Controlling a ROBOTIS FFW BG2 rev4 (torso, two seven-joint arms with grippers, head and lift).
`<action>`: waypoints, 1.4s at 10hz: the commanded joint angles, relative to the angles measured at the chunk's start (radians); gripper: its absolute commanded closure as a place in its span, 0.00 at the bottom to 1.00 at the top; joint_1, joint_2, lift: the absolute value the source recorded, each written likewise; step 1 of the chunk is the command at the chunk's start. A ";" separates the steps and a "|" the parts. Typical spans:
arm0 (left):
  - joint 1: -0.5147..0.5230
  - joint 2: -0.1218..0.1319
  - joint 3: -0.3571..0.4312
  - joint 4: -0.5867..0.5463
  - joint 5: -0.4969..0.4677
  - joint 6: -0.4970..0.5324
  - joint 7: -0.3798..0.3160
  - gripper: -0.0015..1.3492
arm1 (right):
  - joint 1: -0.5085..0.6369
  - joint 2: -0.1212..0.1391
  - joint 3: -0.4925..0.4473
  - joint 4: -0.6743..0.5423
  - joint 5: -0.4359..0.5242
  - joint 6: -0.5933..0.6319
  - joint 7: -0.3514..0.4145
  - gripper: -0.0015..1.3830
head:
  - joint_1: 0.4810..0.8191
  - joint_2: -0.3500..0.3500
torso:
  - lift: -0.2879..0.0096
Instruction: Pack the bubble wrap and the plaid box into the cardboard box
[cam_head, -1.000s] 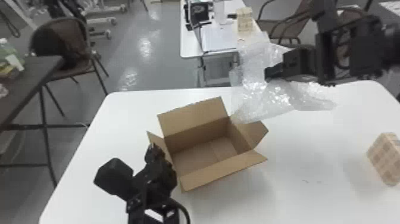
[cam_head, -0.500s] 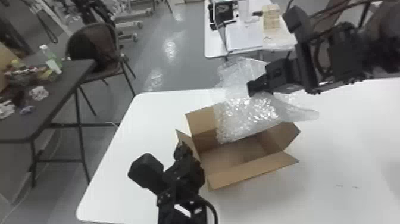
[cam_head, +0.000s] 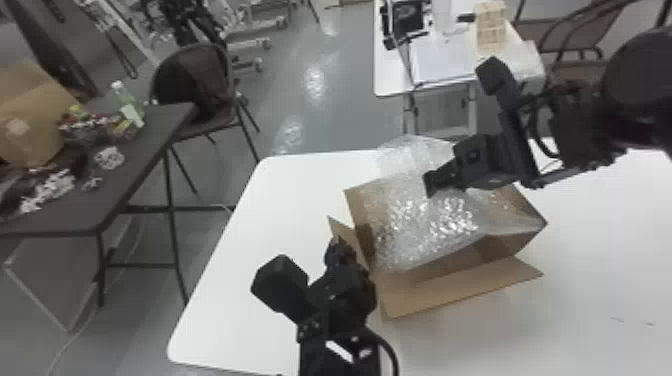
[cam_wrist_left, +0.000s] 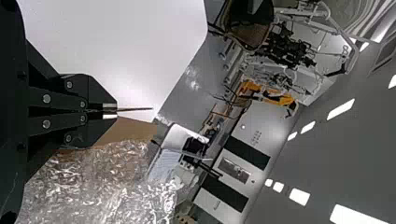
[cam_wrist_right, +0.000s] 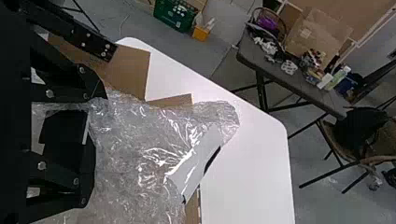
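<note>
Across the cardboard box (cam_head: 457, 292) lies the bubble wrap (cam_head: 425, 225), sagging into its opening and rising over the far rim. My right gripper (cam_head: 433, 184) is at the top of the wrap. In the right wrist view the right gripper (cam_wrist_right: 96, 147) has its fingers wide apart, with bubble wrap (cam_wrist_right: 135, 149) spread at and beyond them. My left gripper (cam_head: 340, 245) is at the box's left flap; in the left wrist view the left gripper (cam_wrist_left: 111, 110) is shut on that flap (cam_wrist_left: 135, 109), seen edge-on.
The box stands on a white table (cam_head: 240, 280). To the left is a dark table (cam_head: 140, 170) with a bottle and loose items, beside a chair (cam_head: 200, 100). Farther back, another table (cam_head: 387, 75) holds papers and beige blocks (cam_head: 491, 25).
The right arm has brought the bubble wrap left and down onto the box. The left gripper has stayed at the flap. The head view has swung left, and the plaid box has left it at the right.
</note>
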 joint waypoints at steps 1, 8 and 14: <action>0.000 0.000 0.000 0.003 0.000 0.000 -0.001 0.90 | -0.001 0.008 0.015 0.040 0.030 -0.020 0.022 0.88 | 0.63 0.99 | 0.64; 0.007 0.000 0.003 0.003 0.002 -0.016 -0.003 0.90 | 0.012 0.018 -0.037 0.046 0.291 -0.077 0.314 0.08 | 0.63 0.98 | 0.64; 0.015 -0.014 0.002 0.005 -0.003 -0.039 -0.003 0.90 | 0.441 -0.078 -0.453 -0.595 0.103 -0.205 -0.162 0.14 | 0.63 0.77 | 0.64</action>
